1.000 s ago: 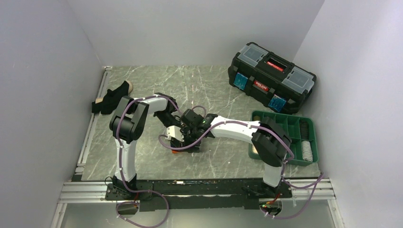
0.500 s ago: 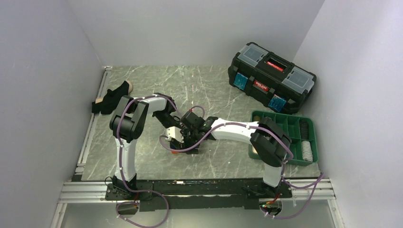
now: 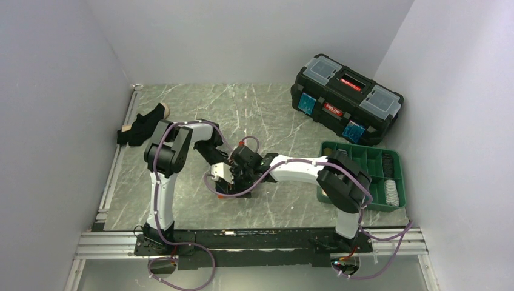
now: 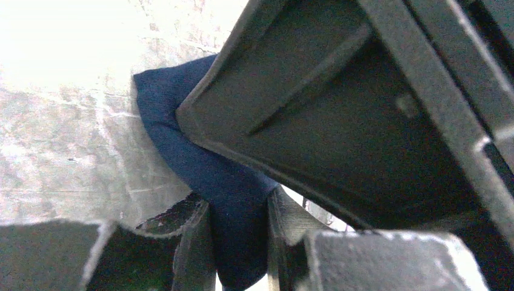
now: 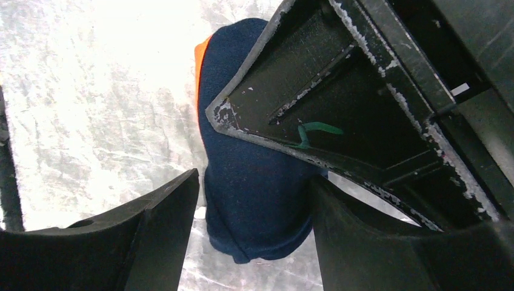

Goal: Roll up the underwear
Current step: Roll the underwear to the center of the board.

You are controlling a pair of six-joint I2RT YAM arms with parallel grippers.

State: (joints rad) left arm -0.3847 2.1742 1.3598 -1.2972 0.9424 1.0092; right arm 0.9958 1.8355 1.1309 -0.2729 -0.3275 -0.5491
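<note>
Since a second ago the left arm (image 3: 166, 145) has lifted its elbow and the right arm (image 3: 303, 168) has stretched a little further from the green tray (image 3: 370, 205), so both wrists now sit slightly further to the tray's left. We see the left arm folded sharply, forearm angled down, and the right arm lying long and low across the table (image 3: 273, 115). The left gripper (image 4: 237, 230) is nearly closed, pinching a fold of the navy underwear (image 5: 260, 242). The right gripper (image 5: 251, 194) stands wider, its fingers open on either side of the rolled part of the same garment, whose orange waistband (image 5: 202, 54) peeks out at one end. That garment lies on the table well left of the tray. The tray's compartments hold white ridged pieces (image 3: 391, 191) and some dark items we cannot make out. A closed black toolbox (image 3: 345, 100) stands just behind the tray. The black underwear (image 3: 142, 126) lies far to the tray's left, by the wall.
</note>
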